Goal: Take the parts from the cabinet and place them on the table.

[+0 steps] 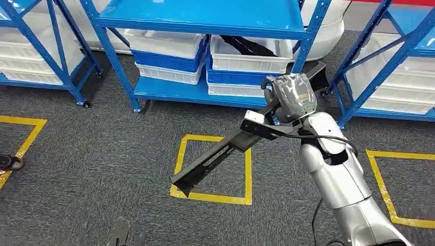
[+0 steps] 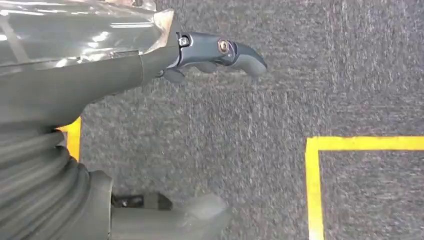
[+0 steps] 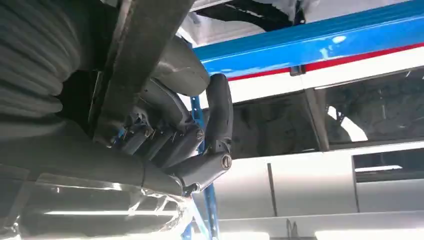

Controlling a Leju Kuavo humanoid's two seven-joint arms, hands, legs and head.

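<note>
Head view: my right robot hand (image 1: 289, 97) grips a long black part (image 1: 225, 148) slanting down-left above a yellow floor square (image 1: 213, 169), near the blue cabinet (image 1: 205, 20).
Left wrist view: my left robot hand (image 2: 210, 52), fingers loosely apart, holds nothing above the carpet (image 2: 300, 90).
Right wrist view: fingers (image 3: 175, 145) wrap the part.

Right hand (image 1: 292, 97): raised before the blue cabinet (image 1: 205, 20), gripping a long dark part (image 1: 225, 148).
Part: slopes down from the hand over a yellow floor square (image 1: 213, 169) (grey carpet).
Bins (image 1: 246, 61): white and blue, behind the hand.
</note>
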